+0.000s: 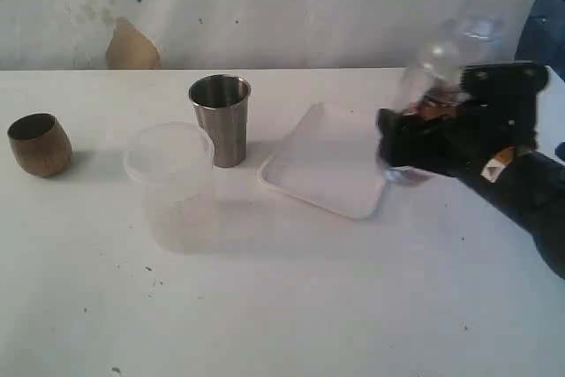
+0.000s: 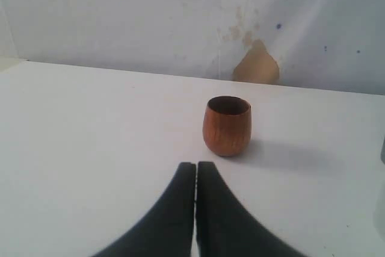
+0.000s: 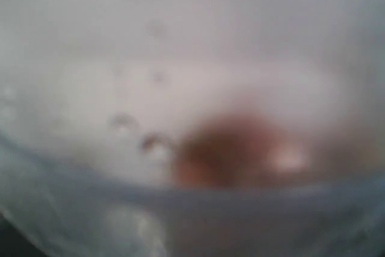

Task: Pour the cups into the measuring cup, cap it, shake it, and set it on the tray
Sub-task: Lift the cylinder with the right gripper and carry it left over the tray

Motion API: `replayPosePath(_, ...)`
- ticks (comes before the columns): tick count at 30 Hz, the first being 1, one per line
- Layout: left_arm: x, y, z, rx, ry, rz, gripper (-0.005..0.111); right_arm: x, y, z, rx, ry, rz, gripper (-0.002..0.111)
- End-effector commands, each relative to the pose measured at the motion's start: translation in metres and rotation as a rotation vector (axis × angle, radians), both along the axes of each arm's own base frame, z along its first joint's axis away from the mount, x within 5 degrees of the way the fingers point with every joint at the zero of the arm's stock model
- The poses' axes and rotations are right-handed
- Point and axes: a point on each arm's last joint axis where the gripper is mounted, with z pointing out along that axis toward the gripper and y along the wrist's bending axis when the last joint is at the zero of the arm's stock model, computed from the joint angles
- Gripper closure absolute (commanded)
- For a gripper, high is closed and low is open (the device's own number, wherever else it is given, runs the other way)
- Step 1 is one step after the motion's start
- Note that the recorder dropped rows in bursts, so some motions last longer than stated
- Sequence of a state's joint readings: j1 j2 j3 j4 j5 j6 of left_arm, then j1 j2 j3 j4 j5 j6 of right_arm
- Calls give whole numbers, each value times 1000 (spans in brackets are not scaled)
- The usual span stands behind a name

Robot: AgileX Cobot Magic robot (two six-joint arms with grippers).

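My right gripper (image 1: 408,143) is shut around the measuring cup (image 1: 434,64), a clear cup with a domed lid, held tilted and blurred just right of the tray (image 1: 327,174). Seen from the right wrist, the cup's clear wall (image 3: 192,76) fills the frame, with something brown (image 3: 228,148) inside. The steel tumbler (image 1: 221,121) stands left of the tray, and the frosted cup (image 1: 172,183) stands in front of the tumbler. The brown wood-look cup (image 1: 40,145) is at the far left. My left gripper (image 2: 196,167) is shut and empty, a short way from the brown cup (image 2: 227,126).
The white table (image 1: 282,306) ends at a pale wall with a tan patch (image 1: 132,46). A blue object (image 1: 547,15) shows at the far right edge.
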State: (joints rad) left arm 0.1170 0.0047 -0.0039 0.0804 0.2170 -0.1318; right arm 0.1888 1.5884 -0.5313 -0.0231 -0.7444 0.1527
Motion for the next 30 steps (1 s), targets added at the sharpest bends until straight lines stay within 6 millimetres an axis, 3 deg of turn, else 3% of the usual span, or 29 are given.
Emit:
replayPosePath(1,0,0,0,5,-14,0,106,-3,26,25,-145,-87,100,108)
replayPosePath(3,0,0,0,5,-14,0,106,11,2,28,-118,-43,-117,108)
replayPosePath(4,0,0,0,5,-14,0,106,15,-2,29,-116,-13,-119,108)
replayPosePath(6,0,0,0,5,-14,0,106,16,9,34,-151,57,42,108)
replayPosePath(9,0,0,0,5,-14,0,106,0,39,47,-208,5,260,108)
replayPosePath(11,0,0,0,5,-14,0,106,4,35,55,-180,-51,204,108)
replayPosePath(13,0,0,0,5,-14,0,106,18,16,59,-86,-46,38,108)
replayPosePath(15,0,0,0,5,-14,0,106,21,13,59,-89,-2,41,108)
replayPosePath(20,0,0,0,5,-14,0,106,-2,46,72,-226,-78,278,108)
replayPosePath(24,0,0,0,5,-14,0,106,18,10,72,-69,-67,7,108)
replayPosePath(26,0,0,0,5,-14,0,106,14,17,70,-92,-40,81,108)
replayPosePath(30,0,0,0,5,-14,0,106,-6,52,74,-192,-105,319,108)
